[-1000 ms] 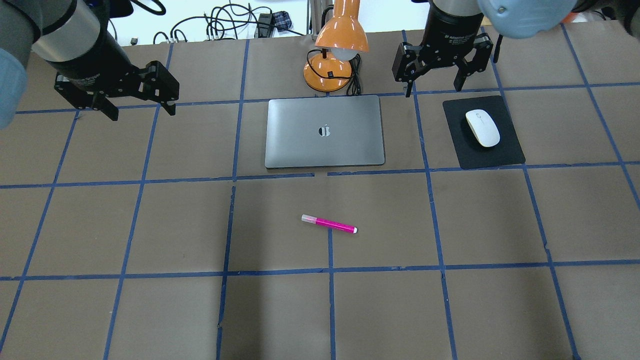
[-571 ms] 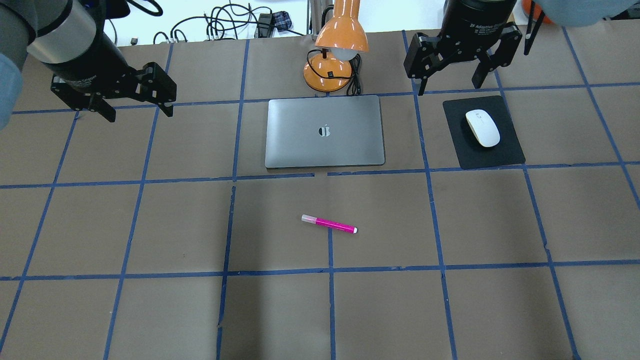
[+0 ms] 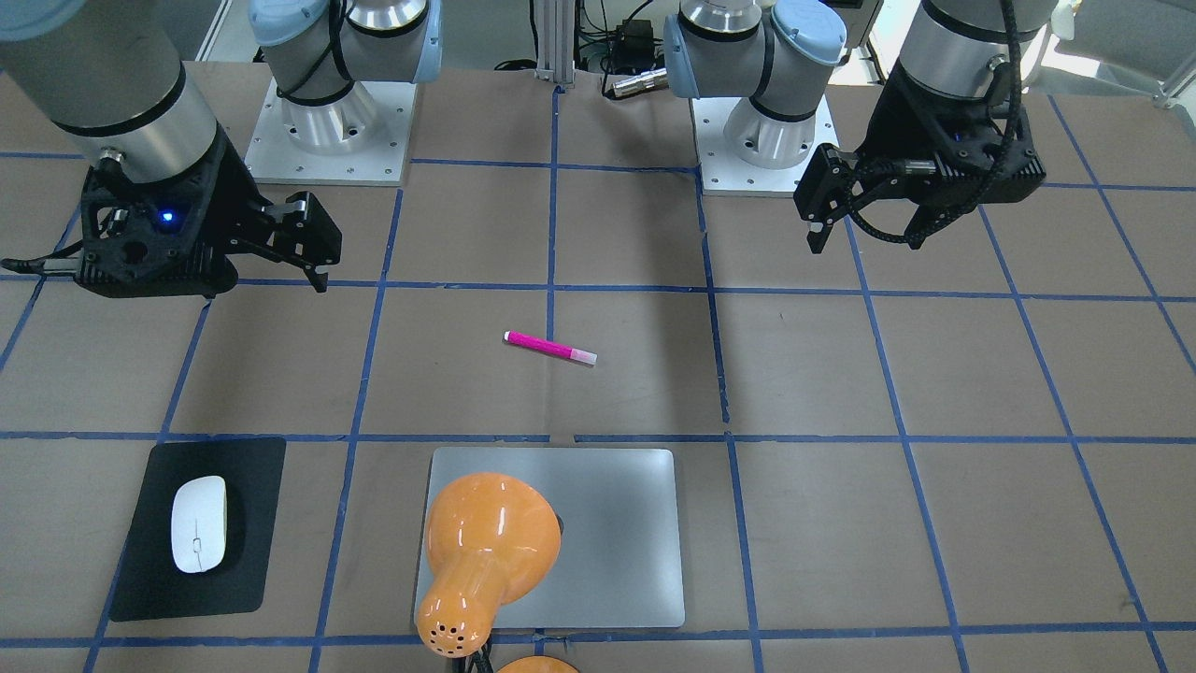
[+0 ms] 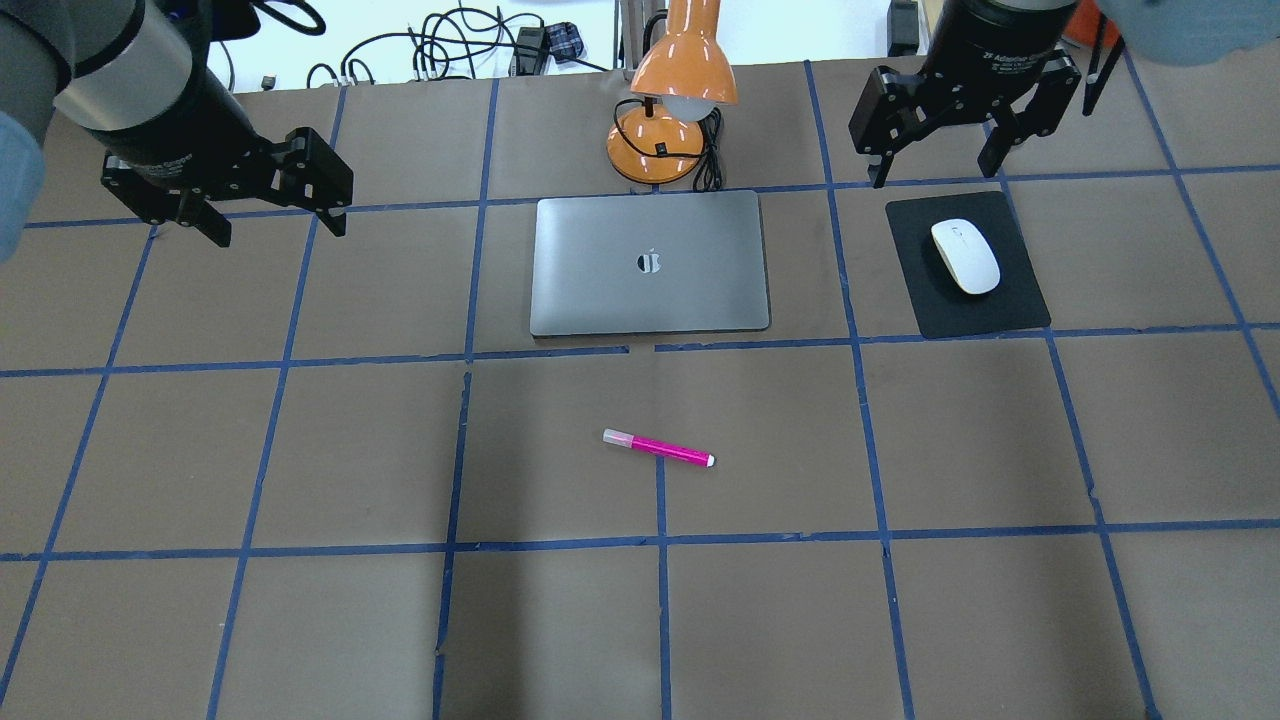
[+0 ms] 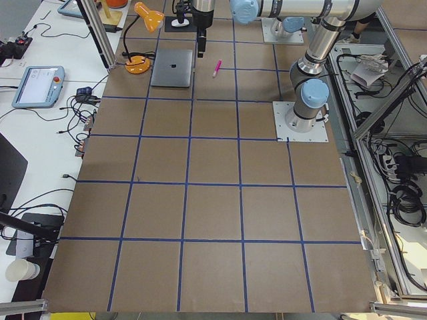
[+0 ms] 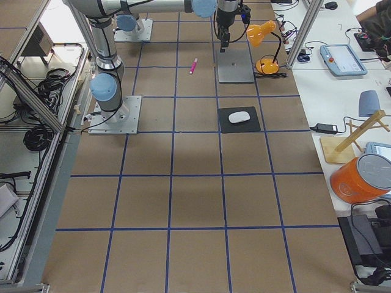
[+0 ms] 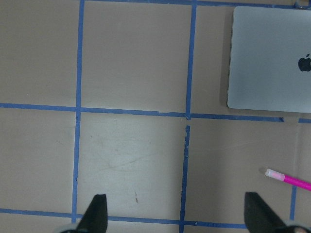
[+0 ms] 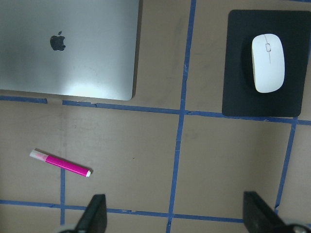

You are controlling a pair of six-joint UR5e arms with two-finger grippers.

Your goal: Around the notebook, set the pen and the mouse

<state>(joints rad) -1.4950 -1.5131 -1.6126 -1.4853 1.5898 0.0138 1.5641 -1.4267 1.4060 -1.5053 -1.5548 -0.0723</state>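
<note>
- High off the table (image 4: 350, 450) on the robot's left: the left tool (image 4: 279, 233), jaws spread wide, nothing between them, touching nothing.
- In the left wrist view, only brown paper and blue tape lines (image 7: 131, 111) between its two black fingertips (image 7: 97, 216); a corner of the notebook and the pale end of the pen off to the right of that view.
- High off the table on the robot's right: the right tool (image 4: 935, 177), likewise spread apart and empty, clear of everything below.
- In the right wrist view, bare table and tape between the two fingertips, with notebook, mouse and pen all farther out.
- Closed and flat near the middle of the table: the notebook (image 4: 650, 262), silver-grey, logo up, its near edge just beyond a tape line.
- On the robot's side of the notebook and well apart from it: the pen (image 4: 658, 448), magenta, lying flat and slightly slanted, pale cap end toward the robot's left, its other half crossing a tape line.
- To the robot's right of the notebook, apart from it: the mouse (image 4: 965, 256), white, resting on a black mat (image 4: 990, 312), near the mat's middle and angled a little.
- Just beyond the notebook's far edge: an orange lamp (image 4: 685, 60), round base on the table, a black cord (image 4: 708, 150) bunched beside the base; in the front-facing view, shade hiding part of the notebook's lid.
- Pen, mouse and notebook all separate from one another and from both tools.
</note>
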